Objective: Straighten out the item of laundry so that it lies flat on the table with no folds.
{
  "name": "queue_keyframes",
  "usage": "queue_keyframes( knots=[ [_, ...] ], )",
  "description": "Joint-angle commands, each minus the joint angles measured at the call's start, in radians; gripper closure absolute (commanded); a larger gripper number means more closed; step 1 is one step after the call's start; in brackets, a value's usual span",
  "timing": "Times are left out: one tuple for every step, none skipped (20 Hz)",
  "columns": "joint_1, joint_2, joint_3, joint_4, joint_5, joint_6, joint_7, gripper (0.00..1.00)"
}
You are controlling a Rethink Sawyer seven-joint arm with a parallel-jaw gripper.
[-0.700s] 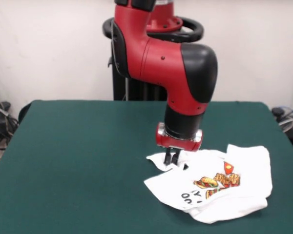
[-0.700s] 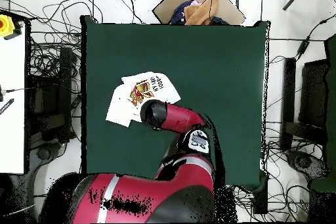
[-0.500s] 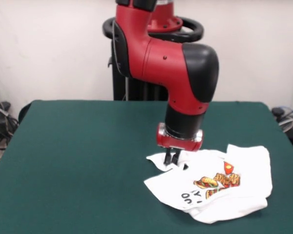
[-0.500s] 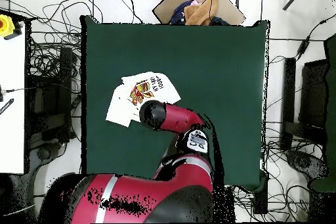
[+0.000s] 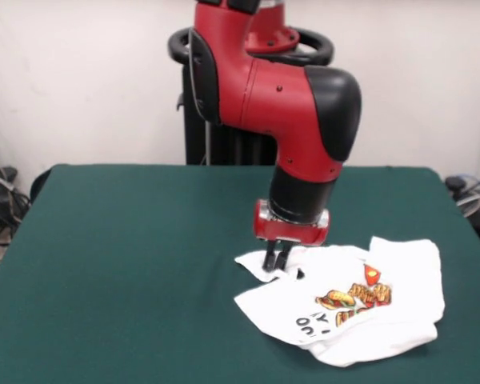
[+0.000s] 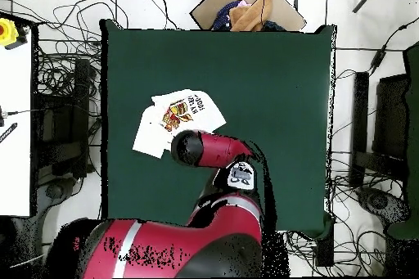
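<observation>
The pincer (image 5: pixel 274 260) is pinched shut on the shirt's (image 5: pixel 360 308) back edge. If it pulls too fast, the cloth could slip out or bunch up more.

Red and black arm bends down from the frame's top centre, claw (image 5: pixel 275 258) pointing straight down, fingers pinched together.

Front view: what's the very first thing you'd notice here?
The big red and black robot arm reaching down from above, its gripper pinched shut on the far edge of a crumpled white T-shirt printed with burgers and fries. The shirt lies bunched with folds on the dark green felt table, toward the right front.
</observation>
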Motion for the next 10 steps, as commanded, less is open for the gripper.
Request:
queue_keyframes(
  knots=[
    [-0.053, 0.115, -0.054, 0.096, -0.159, -0.051, 0.053, 1.0],
    [-0.036, 0.12, -0.081, 0.093, -0.17, -0.058, 0.069, 1.0],
    [-0.019, 0.128, -0.106, 0.088, -0.178, -0.056, 0.083, 1.0],
    [-0.002, 0.136, -0.13, 0.083, -0.185, -0.054, 0.098, 1.0],
    [0.012, 0.145, -0.149, 0.081, -0.189, -0.058, 0.115, 1.0],
    [0.017, 0.153, -0.157, 0.08, -0.196, -0.065, 0.124, 1.0],
    [0.015, 0.16, -0.156, 0.085, -0.202, -0.077, 0.128, 1.0],
    [0.011, 0.167, -0.155, 0.086, -0.21, -0.087, 0.128, 1.0],
    [0.007, 0.173, -0.154, 0.092, -0.218, -0.102, 0.13, 1.0],
    [0.004, 0.178, -0.154, 0.098, -0.223, -0.114, 0.133, 1.0]
  ],
)
